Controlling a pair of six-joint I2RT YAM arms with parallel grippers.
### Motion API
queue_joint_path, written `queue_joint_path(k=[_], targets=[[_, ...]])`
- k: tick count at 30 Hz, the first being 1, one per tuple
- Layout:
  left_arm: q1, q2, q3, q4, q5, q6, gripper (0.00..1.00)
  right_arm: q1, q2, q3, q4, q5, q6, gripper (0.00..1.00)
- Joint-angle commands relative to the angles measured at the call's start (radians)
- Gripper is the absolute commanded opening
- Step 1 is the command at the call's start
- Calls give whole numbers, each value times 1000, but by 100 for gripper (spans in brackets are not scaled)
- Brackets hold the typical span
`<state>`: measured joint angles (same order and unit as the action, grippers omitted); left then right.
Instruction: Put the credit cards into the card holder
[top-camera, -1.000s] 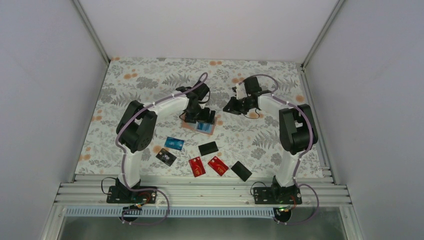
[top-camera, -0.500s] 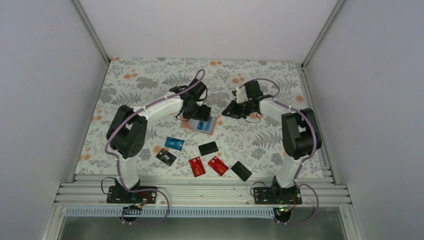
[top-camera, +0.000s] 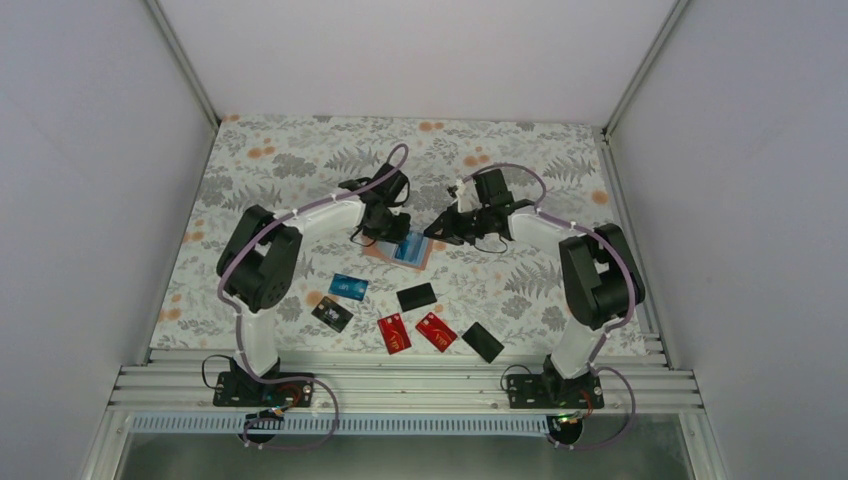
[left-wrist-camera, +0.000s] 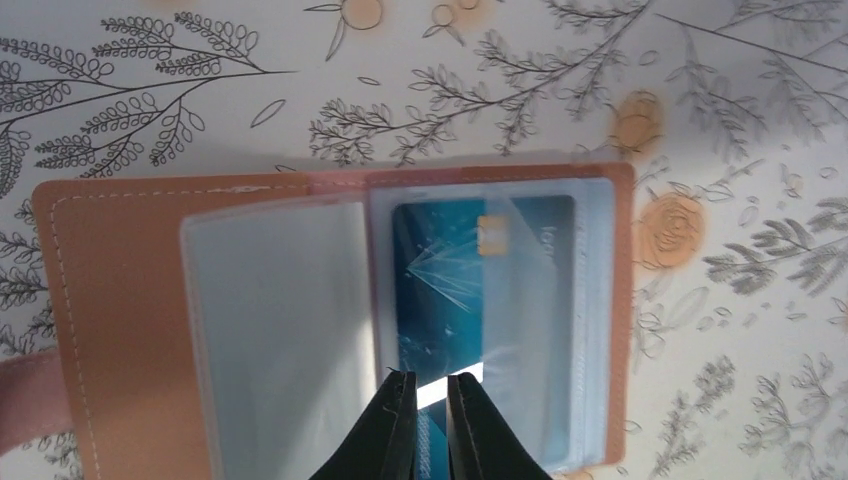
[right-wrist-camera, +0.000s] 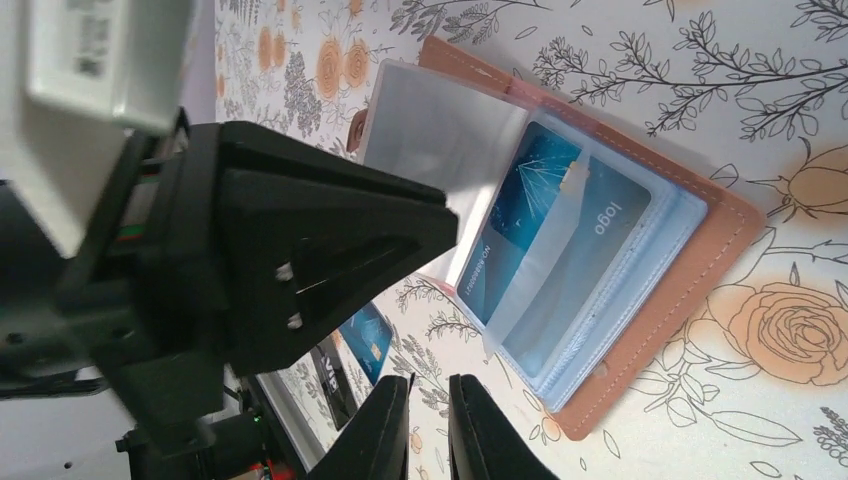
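Note:
The tan card holder (left-wrist-camera: 110, 300) lies open on the flowered cloth, its clear sleeves up. A blue credit card (left-wrist-camera: 450, 290) sits partly inside the right sleeve (right-wrist-camera: 545, 220). My left gripper (left-wrist-camera: 430, 382) is shut, with only a sliver between its tips, right over that card's near edge. My right gripper (right-wrist-camera: 430, 385) is shut and empty, hovering just beside the holder's (right-wrist-camera: 690, 260) edge. From above, both grippers (top-camera: 392, 232) (top-camera: 432, 232) meet over the holder (top-camera: 375, 250). Loose credit cards lie nearer the bases: blue (top-camera: 349, 287), black (top-camera: 417, 296), black with marks (top-camera: 332, 314), two red (top-camera: 394, 333) (top-camera: 436, 331), black (top-camera: 483, 341).
White walls and metal posts (top-camera: 185, 60) enclose the cloth on three sides. A grooved metal rail (top-camera: 400, 385) runs along the near edge, in front of the loose cards. The left gripper's black body (right-wrist-camera: 260, 260) fills much of the right wrist view.
My left gripper has closed from wide open and shifted slightly back over the holder. The right arm has swung left and come up close to the holder.

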<state>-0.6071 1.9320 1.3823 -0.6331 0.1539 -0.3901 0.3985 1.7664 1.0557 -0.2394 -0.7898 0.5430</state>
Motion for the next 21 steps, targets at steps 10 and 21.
queue_joint_path(k=[10,21], targets=[[17,97,-23,60,-11,43,2,40,67,12,24,47,55,13],[20,101,-83,102,18,39,2,60,125,37,17,88,71,16]])
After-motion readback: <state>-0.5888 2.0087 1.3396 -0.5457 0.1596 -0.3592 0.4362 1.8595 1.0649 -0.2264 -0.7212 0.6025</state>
